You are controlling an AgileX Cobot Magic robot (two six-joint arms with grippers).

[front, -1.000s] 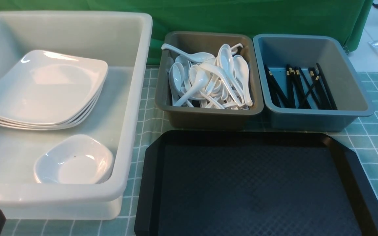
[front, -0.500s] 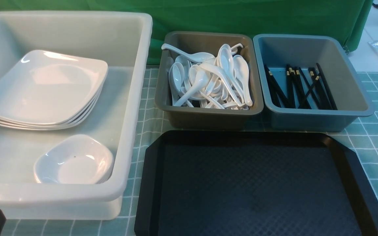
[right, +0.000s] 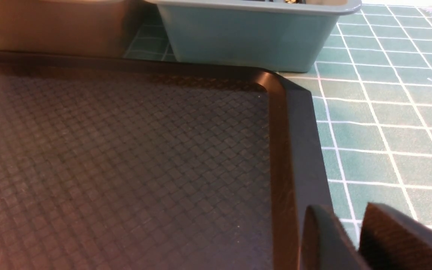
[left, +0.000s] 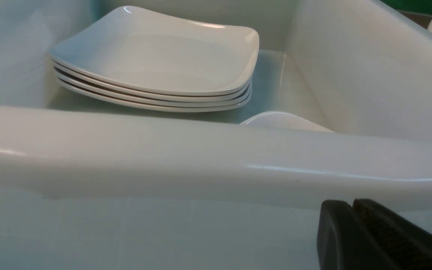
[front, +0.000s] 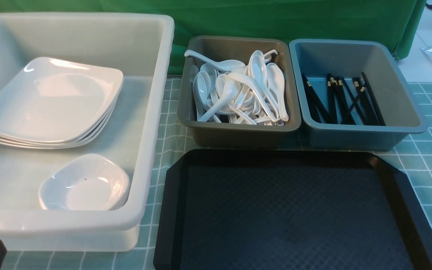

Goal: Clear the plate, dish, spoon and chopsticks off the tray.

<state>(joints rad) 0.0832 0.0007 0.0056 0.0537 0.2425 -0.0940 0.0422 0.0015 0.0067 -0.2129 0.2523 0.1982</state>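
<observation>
Bare tray (front: 294, 210): right end effector (right: 351, 228) slightly parted over its right rim; left end effector (left: 353, 225) pressed together, well left of it.

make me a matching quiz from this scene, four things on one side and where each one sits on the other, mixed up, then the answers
Things:
1. plates
2. spoons
3. chopsticks
4. left gripper

Places:
A. in the blue-grey tub
B. low beside the white bin's near wall, outside it
C. stacked in the white bin
D. heaped in the brown-grey tub

Pairs: 1-C, 2-D, 3-A, 4-B
</observation>
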